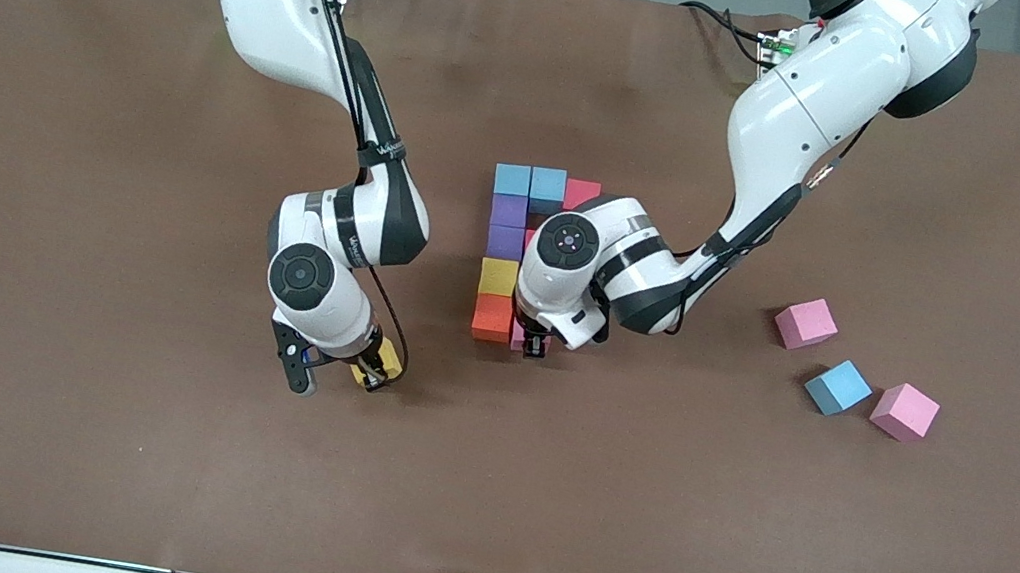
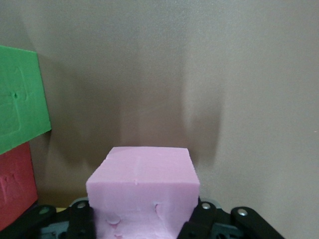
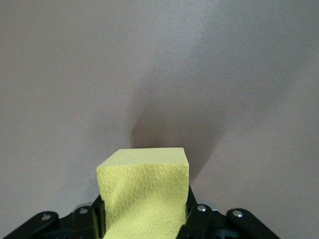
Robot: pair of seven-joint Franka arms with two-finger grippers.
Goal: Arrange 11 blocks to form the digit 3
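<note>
1. Figure on the brown table [image 1: 84, 162]: spine column runs from a light blue block [image 1: 513, 180] at the end farthest from the front camera through two purple blocks [image 1: 507, 226], a yellow block [image 1: 498, 277] and an orange block [image 1: 492, 317] at the nearest end
2. Top bar: second light blue block [image 1: 547, 189] and a red block [image 1: 582, 193] sit touching in line with the first light blue one, so this bar looks done
3. Middle bar: hidden under the left arm in the front view; left wrist view shows a green block [image 2: 20, 104] and a red face [image 2: 15, 184] beside it, exact slots unclear
4. Left gripper [image 1: 534, 343] is low, just beside the orange block, pinching a pink block [image 2: 144, 191]; judged to be filling the bottom bar
5. Right gripper [image 1: 335, 372] is low toward the right arm's end of the table, clamped on a second yellow block [image 3: 147, 191], well apart from the figure
6. Loose: two pink blocks [image 1: 806, 323] [image 1: 904, 411] and a light blue block [image 1: 839, 387] toward the left arm's end
7. Left to do, by my reading: set the pink one, bring in the yellow one
</note>
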